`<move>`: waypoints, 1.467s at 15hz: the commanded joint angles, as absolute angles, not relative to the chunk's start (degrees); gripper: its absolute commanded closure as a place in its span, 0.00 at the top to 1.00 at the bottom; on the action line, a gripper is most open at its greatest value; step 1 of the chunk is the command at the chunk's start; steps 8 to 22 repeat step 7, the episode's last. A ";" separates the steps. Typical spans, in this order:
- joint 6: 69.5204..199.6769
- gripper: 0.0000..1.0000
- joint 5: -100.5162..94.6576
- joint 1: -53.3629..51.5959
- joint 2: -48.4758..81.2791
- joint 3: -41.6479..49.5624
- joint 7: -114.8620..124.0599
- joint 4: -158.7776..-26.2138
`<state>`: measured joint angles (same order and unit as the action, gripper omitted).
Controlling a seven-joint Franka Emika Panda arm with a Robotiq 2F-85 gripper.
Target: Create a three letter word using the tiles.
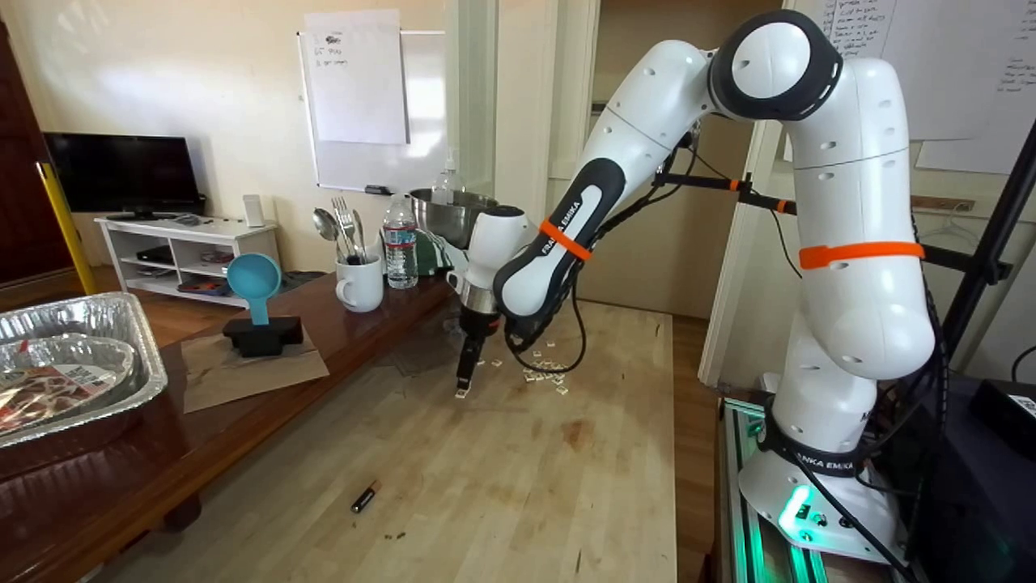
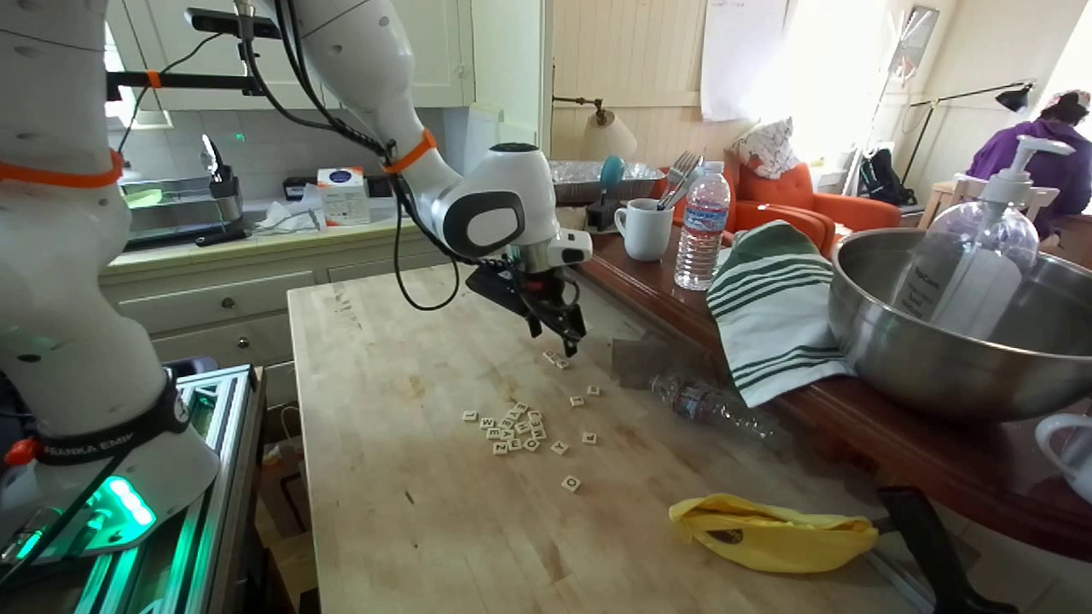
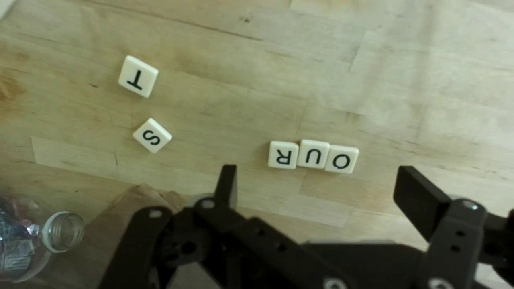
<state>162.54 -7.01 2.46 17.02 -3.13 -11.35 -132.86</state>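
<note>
Three white letter tiles stand in a touching row in the wrist view: R [image 3: 283, 155], U [image 3: 313, 154] and O [image 3: 341, 159]. They appear upside down and read OUR when turned round; the U sits slightly out of line. A T tile [image 3: 138, 76] and an S tile [image 3: 152, 135] lie apart to the left. My gripper [image 3: 321, 186] is open above the table, with the row in view between its fingers and nothing held. In an exterior view the gripper [image 2: 554, 337] is just above the row [image 2: 556, 360]. A pile of several tiles [image 2: 516, 426] lies farther off.
A clear plastic bottle [image 2: 708, 408] lies along the wooden tabletop's [image 2: 409, 495] side, also in the wrist view [image 3: 24, 245]. A yellow banana-shaped item [image 2: 772, 533] and a black handle [image 2: 930, 546] lie nearby. A raised brown table [image 1: 243, 413] borders the worktop, holding a mug [image 1: 360, 285] and steel bowl [image 2: 904, 358].
</note>
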 commanded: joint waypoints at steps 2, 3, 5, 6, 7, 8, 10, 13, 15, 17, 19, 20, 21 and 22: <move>159.05 1.00 -5.14 1.37 15.15 -2.90 -8.89 -133.66; 158.95 1.00 -5.15 1.20 15.06 -2.77 -8.48 -133.65; 158.77 1.00 -5.68 0.75 14.90 -2.26 -7.49 -133.68; 160.44 1.00 -5.68 1.40 16.25 -2.62 -9.34 -132.81; 160.33 1.00 -5.69 1.31 16.15 -2.55 -9.13 -132.81; 160.33 1.00 -5.69 1.31 16.15 -2.55 -9.13 -132.81; 160.33 1.00 -5.69 1.31 16.15 -2.55 -9.13 -132.81; 160.33 1.00 -5.69 1.31 16.15 -2.55 -9.13 -132.81; 160.33 1.00 -5.69 1.31 16.15 -2.55 -9.13 -132.81; 160.33 1.00 -5.69 1.31 16.15 -2.55 -9.13 -132.81; 160.33 1.00 -5.69 1.31 16.15 -2.55 -9.13 -132.81; 160.33 1.00 -5.69 1.31 16.15 -2.55 -9.13 -132.81; 160.33 1.00 -5.69 1.31 16.15 -2.55 -9.13 -132.81; 160.33 1.00 -5.69 1.31 16.15 -2.55 -9.13 -132.81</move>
